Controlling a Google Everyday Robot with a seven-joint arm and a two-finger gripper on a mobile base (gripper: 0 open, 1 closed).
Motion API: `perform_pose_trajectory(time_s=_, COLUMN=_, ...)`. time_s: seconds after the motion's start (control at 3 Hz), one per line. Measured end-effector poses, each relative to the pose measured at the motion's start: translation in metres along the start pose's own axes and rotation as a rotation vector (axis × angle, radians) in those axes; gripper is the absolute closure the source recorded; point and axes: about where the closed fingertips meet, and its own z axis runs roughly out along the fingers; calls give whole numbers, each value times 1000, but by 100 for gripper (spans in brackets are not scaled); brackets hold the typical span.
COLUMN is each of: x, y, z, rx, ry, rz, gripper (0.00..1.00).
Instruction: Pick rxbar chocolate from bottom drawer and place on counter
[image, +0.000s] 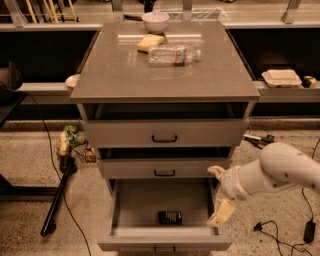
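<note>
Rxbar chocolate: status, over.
Open gripper empty, right of bottom drawer. Black rxbar chocolate flat inside, ungrasped. Nothing over it.

Front of bottom drawer (165, 244) is cut off at the lower edge. Print on rxbar chocolate (170, 217) inside is too small to read. Tool (215, 197) hangs by the drawer's right side, its arm (280, 170) cut off at the right edge.
</note>
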Motion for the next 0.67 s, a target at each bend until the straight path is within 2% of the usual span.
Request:
perform_pose_trajectory(time_s=0.33, x=34, y=-2, z=53, rx=13, ry=7, rz=14, gripper=0)
perform_pose_trajectory(time_s=0.67, x=59, y=-8, z=114, rx=6, ry=-18, rz=41, gripper=0)
